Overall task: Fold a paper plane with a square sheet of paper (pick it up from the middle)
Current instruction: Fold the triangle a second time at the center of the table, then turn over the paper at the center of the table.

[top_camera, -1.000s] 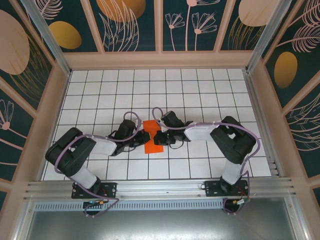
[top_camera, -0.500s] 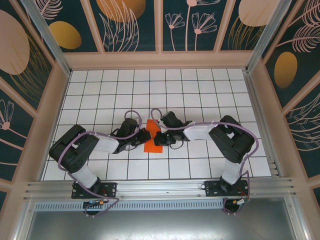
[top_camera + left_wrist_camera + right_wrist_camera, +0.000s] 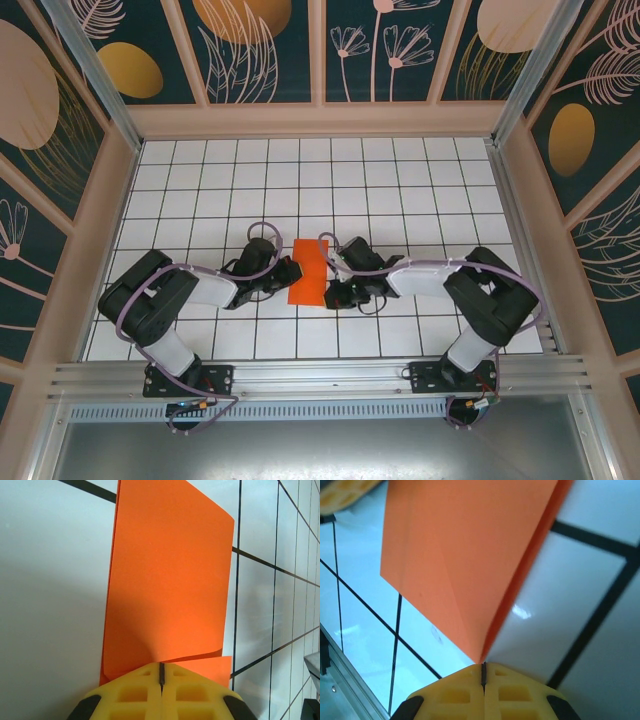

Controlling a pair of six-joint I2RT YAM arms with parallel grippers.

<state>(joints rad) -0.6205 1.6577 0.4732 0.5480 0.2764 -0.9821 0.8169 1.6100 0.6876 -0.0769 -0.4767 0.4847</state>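
Evidently mid-fold, the thin, bright orange-red square sheet of paper [image 3: 308, 272] lies doubled over on the white tiled table [image 3: 400, 190]. The left gripper [image 3: 161, 672], jaws together, seems to pin one edge, while the right gripper [image 3: 483, 669], likewise closed, meets a corner, probably to sharpen the crease.

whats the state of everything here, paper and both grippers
square sheet of paper: folded over into a rectangle, lying on the tiled table
left gripper: shut, tips at the paper's edge
right gripper: shut, tips at a corner of the paper
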